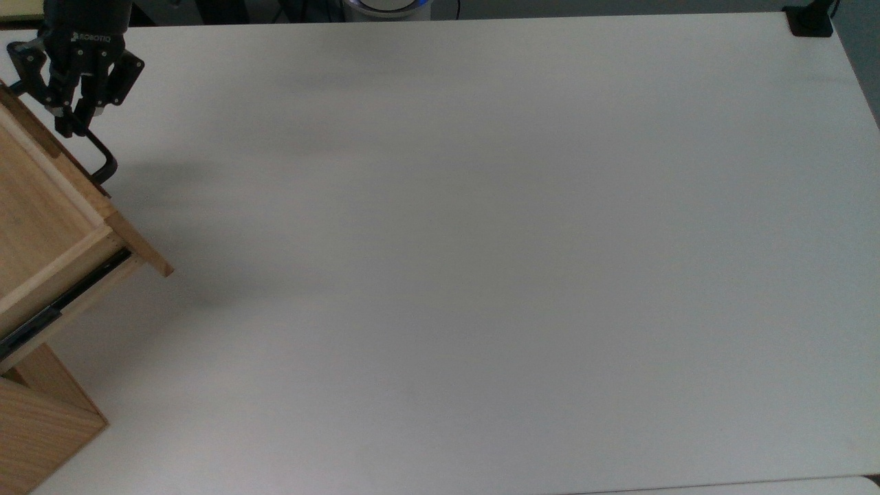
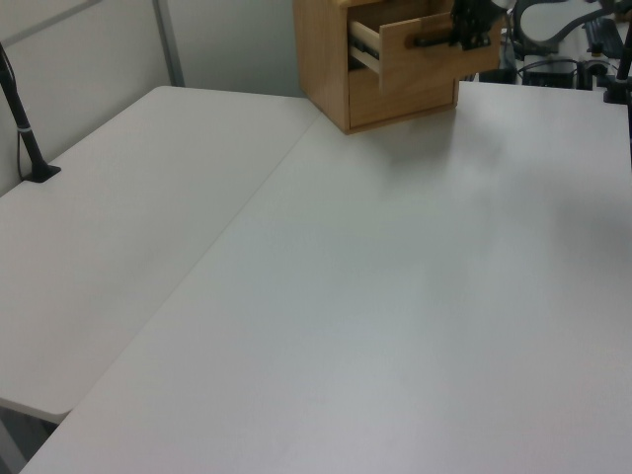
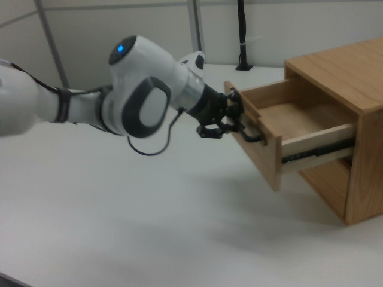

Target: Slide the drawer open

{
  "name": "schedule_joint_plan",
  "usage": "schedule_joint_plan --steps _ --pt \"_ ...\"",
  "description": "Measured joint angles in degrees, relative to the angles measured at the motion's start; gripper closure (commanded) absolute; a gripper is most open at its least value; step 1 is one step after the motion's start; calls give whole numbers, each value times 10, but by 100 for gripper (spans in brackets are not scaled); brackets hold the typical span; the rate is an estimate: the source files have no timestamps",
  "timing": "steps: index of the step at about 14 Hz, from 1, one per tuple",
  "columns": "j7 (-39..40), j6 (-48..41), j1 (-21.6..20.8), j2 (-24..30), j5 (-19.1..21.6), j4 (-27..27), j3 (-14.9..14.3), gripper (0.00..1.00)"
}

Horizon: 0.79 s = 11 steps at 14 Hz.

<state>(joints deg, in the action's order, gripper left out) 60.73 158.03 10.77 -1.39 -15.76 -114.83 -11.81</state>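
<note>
The light wood drawer (image 1: 41, 213) stands pulled well out of the wooden cabinet (image 3: 353, 84) at the top view's left edge. Its inside (image 3: 293, 119) looks bare, and a black slide rail (image 3: 317, 150) shows along its side. My gripper (image 1: 71, 125) is shut on the thin black bar handle (image 1: 102, 159) on the drawer front (image 3: 258, 149). In the right view the gripper (image 3: 238, 121) meets the handle (image 3: 251, 133) from the right view's left. In the left view the drawer (image 2: 420, 51) sticks out of the cabinet (image 2: 321, 59), with the gripper (image 2: 467, 35) at its handle (image 2: 433, 41).
The white table (image 1: 481, 275) spreads wide to the top view's right of the cabinet. A second, lower drawer front (image 2: 395, 101) sits under the pulled one. A black clamp (image 1: 810, 20) holds the table's far corner, and a black post (image 2: 25, 128) stands at the left view's left.
</note>
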Motion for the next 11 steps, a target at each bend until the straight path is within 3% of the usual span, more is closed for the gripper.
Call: schedule_joint_plan --steps 2,3,4,6,7,11 --pt "0 -81 -14 30 0 -2 0 82" --pt "-1 -115 -22 44 0 -3 0 72" --pt "-1 -145 -30 57 0 -5 0 51" --pt "-2 -176 -47 100 0 1 4 21" --pt "-8 -191 -51 116 2 3 7 0" --pt "-68 -240 -51 132 37 4 24 0"
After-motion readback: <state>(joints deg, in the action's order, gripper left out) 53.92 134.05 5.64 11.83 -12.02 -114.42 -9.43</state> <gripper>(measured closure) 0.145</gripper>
